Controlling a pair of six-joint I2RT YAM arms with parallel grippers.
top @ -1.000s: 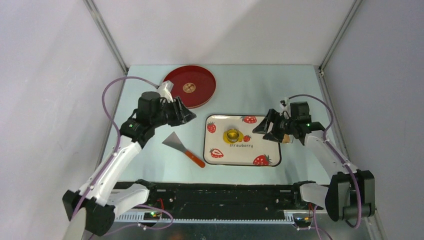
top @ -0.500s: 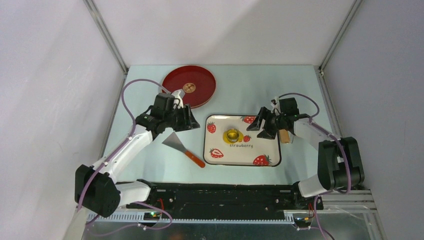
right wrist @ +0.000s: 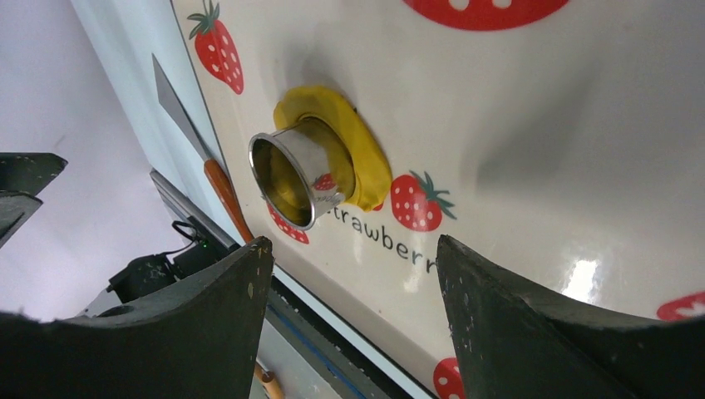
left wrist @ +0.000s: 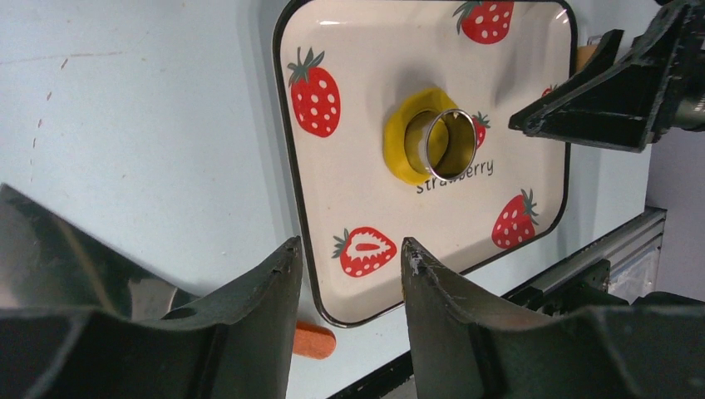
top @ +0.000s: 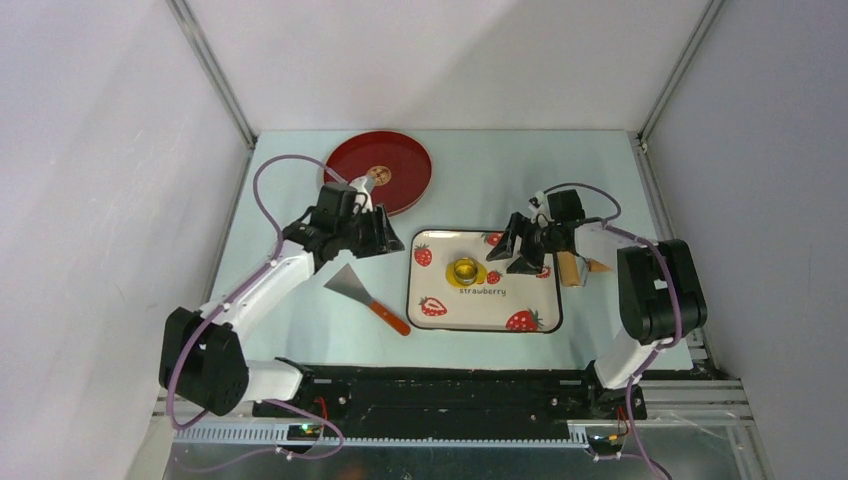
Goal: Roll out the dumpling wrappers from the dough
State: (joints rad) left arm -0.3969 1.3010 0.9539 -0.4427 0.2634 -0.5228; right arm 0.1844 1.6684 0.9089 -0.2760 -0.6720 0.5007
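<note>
The dough is a flattened yellow patch in the middle of the strawberry tray. A metal ring cutter stands on it. The dumpling wrappers are out of view; yellow dough shows inside the ring. My left gripper hangs open and empty just left of the tray. My right gripper is open and empty over the tray's right part, facing the ring.
A wooden roller lies just off the tray's right edge, behind my right gripper. A scraper with an orange handle lies left of the tray, below my left gripper. A red plate sits at the back left.
Both arms have stretched toward the tray. The left gripper moved right toward its left edge; the right gripper moved left over its right side.
</note>
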